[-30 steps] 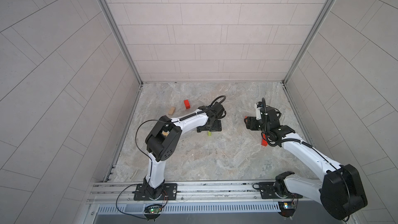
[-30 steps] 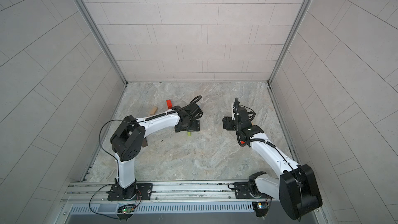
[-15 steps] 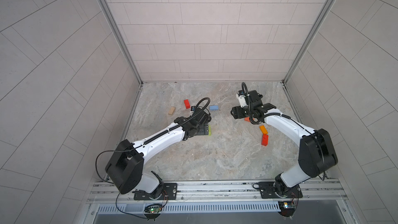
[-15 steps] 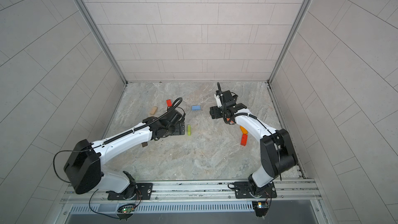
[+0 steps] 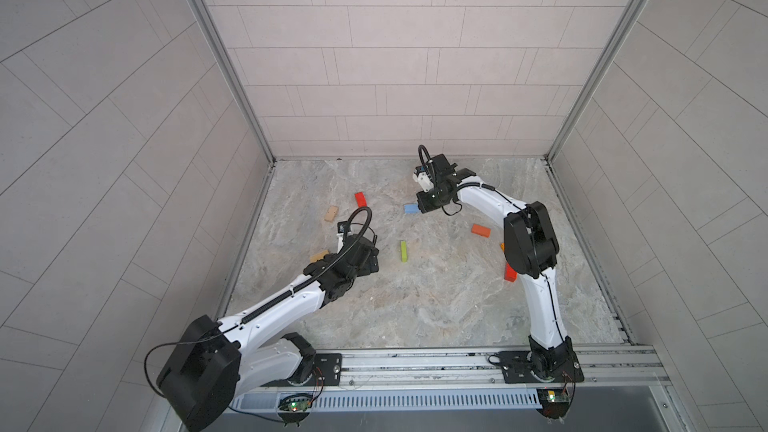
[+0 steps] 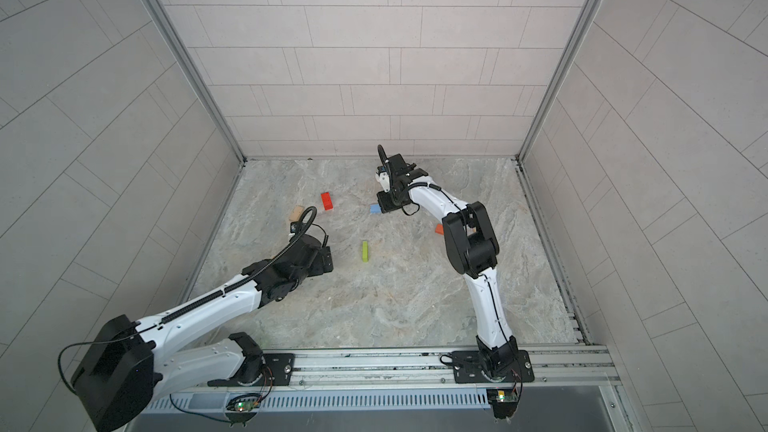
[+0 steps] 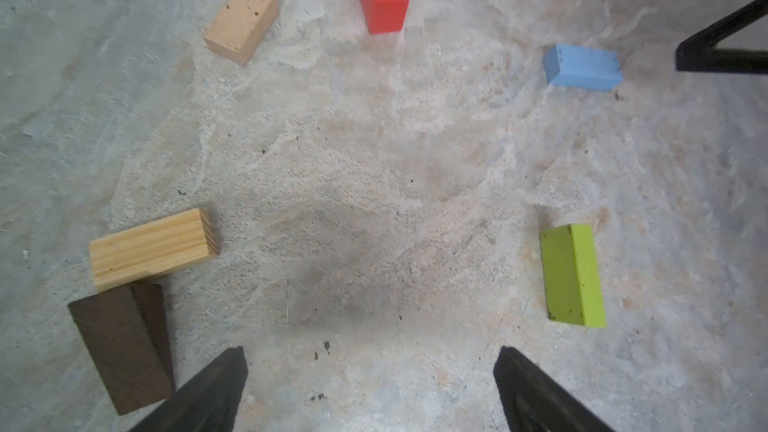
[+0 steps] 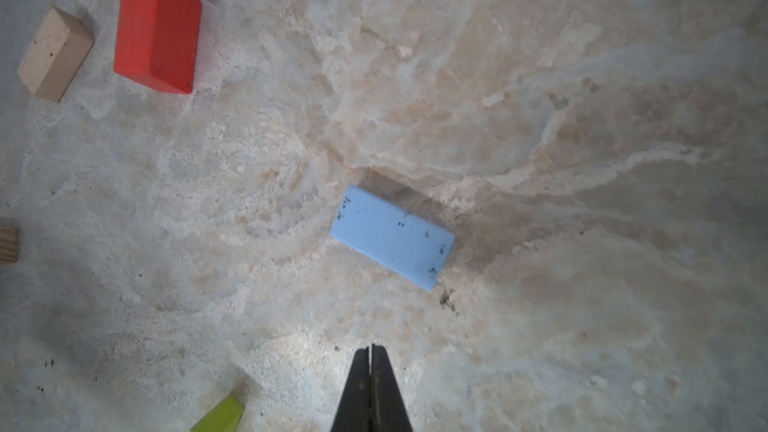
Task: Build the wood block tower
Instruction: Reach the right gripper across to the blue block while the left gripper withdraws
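Changes vs earlier frames: the left arm, stretched out a second ago, is now folded back. The left gripper (image 7: 370,353) has pulled back from the lime green painted wood block (image 5: 403,251) toward the front-left of the bench (image 5: 415,317). The right gripper (image 8: 371,351) has swept from the right half toward the back edge. It now sits near the light blue painted wood block (image 5: 410,208), tips clear of it in the right wrist view. Blue and green blocks haven't shifted in the last half second.

Jaws: left spread wide over bare bench, nothing between them. Right pressed together, nothing pinched.

Count: nine wood blocks. The tower is not started, every block lies singly on the bench.
- 1 lime green, mid-bench
- 1 light blue, toward the back edge
- 1 red painted wood block (image 5: 361,199), back-left quarter
- 1 pale tan plain wood block (image 5: 331,214), just left of that red one
- 1 grained pine wood block (image 7: 151,247) near the left edge, butted against 1 dark brown stained wood block (image 7: 120,347); the brown one shows only in the left wrist view
- toward the right edge: 1 orange-red painted wood block (image 5: 481,230) in the clear, plus an orange sliver (image 5: 503,246) and a red piece (image 5: 510,273) showing past the right arm, too hidden to say more
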Controlling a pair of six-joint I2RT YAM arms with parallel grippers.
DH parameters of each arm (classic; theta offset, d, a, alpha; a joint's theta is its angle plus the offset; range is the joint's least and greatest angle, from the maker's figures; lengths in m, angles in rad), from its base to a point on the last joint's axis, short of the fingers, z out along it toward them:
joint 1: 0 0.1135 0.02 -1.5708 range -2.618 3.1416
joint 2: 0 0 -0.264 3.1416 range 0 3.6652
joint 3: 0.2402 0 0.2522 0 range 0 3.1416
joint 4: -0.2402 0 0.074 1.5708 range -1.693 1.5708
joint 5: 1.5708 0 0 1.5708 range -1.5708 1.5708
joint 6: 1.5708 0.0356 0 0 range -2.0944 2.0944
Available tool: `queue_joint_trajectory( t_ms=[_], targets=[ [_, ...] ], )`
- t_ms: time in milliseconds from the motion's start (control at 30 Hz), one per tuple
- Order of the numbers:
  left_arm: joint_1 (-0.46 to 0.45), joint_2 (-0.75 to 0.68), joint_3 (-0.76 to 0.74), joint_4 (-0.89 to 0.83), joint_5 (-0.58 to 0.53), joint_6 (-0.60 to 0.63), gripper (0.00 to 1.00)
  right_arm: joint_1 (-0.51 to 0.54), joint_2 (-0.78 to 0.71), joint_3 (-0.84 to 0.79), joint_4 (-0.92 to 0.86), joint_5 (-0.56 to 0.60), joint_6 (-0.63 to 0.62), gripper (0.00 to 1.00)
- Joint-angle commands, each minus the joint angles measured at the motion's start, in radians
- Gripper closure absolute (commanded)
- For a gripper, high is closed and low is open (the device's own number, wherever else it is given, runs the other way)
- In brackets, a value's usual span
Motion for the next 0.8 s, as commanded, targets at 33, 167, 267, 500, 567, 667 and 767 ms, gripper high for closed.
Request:
queue_joint_trajectory(
  t_ms=[33,167,267,500,567,667,767],
  targets=[
    [0.012,-0.051,-0.051,0.077,-0.026,-0.003,0.0,0.001,0.098,0.159,-0.102,-0.021,0.024,1.0],
    [0.015,-0.056,-0.073,0.107,-0.018,-0.015,0.0,-0.003,0.188,0.277,-0.107,-0.031,0.053,1.0],
    [0.017,-0.042,-0.073,0.114,-0.011,-0.015,0.0,-0.006,0.232,0.33,-0.103,-0.026,0.063,1.0],
    [0.017,-0.011,-0.072,0.137,0.004,-0.019,0.0,-0.024,0.27,0.345,-0.067,0.038,0.115,1.0],
    [0.016,-0.005,-0.072,0.139,0.008,-0.019,0.0,-0.026,0.274,0.345,-0.067,0.046,0.117,1.0],
    [0.016,-0.001,-0.07,0.139,0.008,-0.02,0.0,-0.026,0.278,0.344,-0.067,0.051,0.112,1.0],
    [0.017,0.0,-0.07,0.138,0.006,-0.019,0.0,-0.026,0.278,0.344,-0.084,0.051,0.111,1.0]
  ],
)
